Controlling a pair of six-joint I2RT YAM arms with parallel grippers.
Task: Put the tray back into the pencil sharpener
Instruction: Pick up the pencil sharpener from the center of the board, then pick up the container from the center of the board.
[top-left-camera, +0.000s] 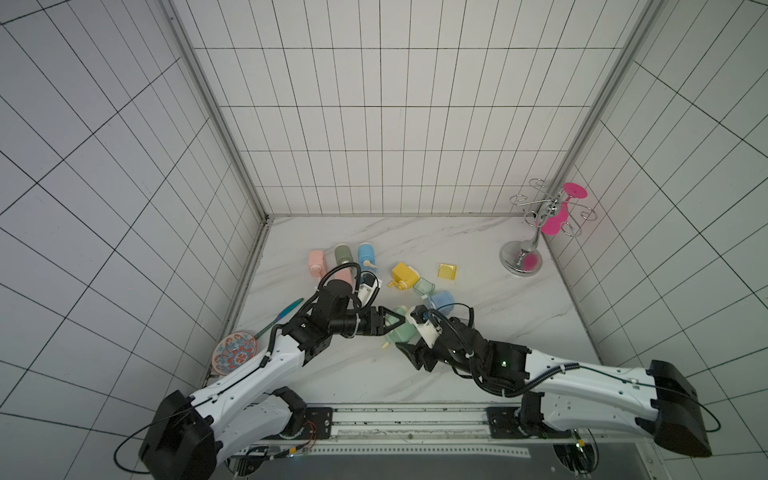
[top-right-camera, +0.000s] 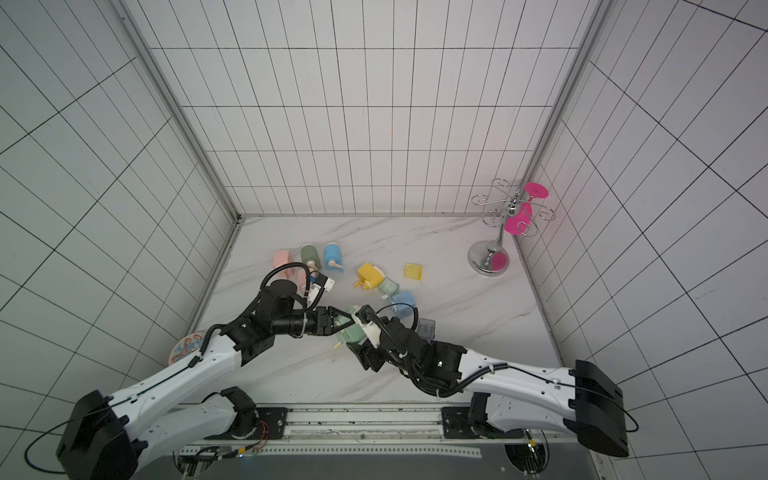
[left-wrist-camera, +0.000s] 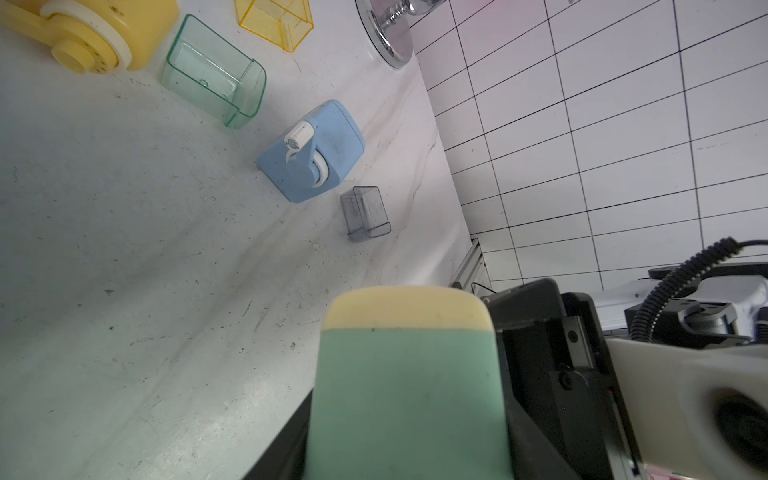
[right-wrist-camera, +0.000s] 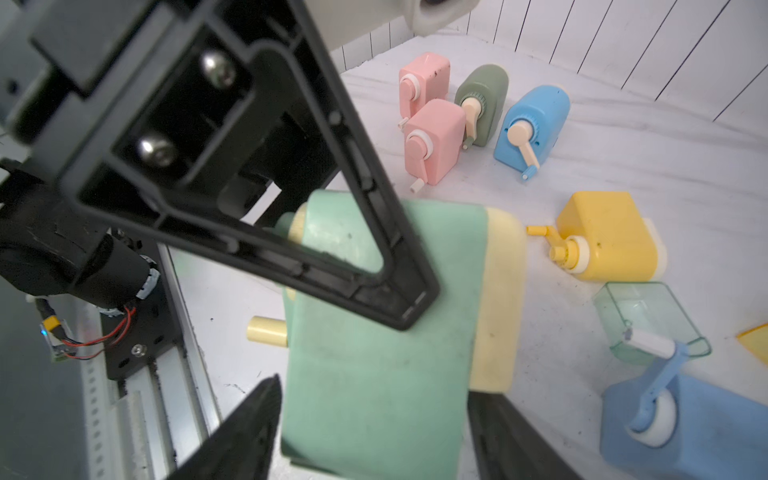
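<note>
The green tray (top-left-camera: 424, 286) lies mid-table (top-left-camera: 478, 357), translucent, with nothing visible inside. It sits between the yellow pencil sharpener (top-left-camera: 404, 274) and the light-blue pencil sharpener (top-left-camera: 441, 300), close to both. The yellow tray (top-left-camera: 447, 271) stands apart toward the right edge and looks empty. A grey tray (left-wrist-camera: 365, 212) lies just beside the light-blue pencil sharpener, with dark smudges on its walls. The green pencil sharpener (top-left-camera: 405, 332), cream-capped at one end, is nearer the front edge and separate from the green tray. The left pincer (top-left-camera: 395, 323) is clamped on it, and the right wrist view shows one black finger (right-wrist-camera: 405, 270) pressed across its face. The left arm reaches in from the front-left corner, its wrist turned toward the right edge. The right pincer (right-wrist-camera: 374, 388) is at the sharpener, its fingers flanking the sharpener's body; contact cannot be confirmed. The right arm comes in low from the front-right corner. Whether the sharpener rests on the table cannot be told. The pink pencil sharpeners (right-wrist-camera: 434, 141), the olive pencil sharpener (right-wrist-camera: 482, 104) and the blue pencil sharpener (right-wrist-camera: 532, 124) are grouped toward the back-left. A glass rack (top-left-camera: 513, 259) holding a pink glass (top-left-camera: 555, 222) occupies the back-right corner. A patterned plate (top-left-camera: 234, 351) sits at the left edge. Bare surface runs along the front edge and along the right edge between the right arm and the rack.
</note>
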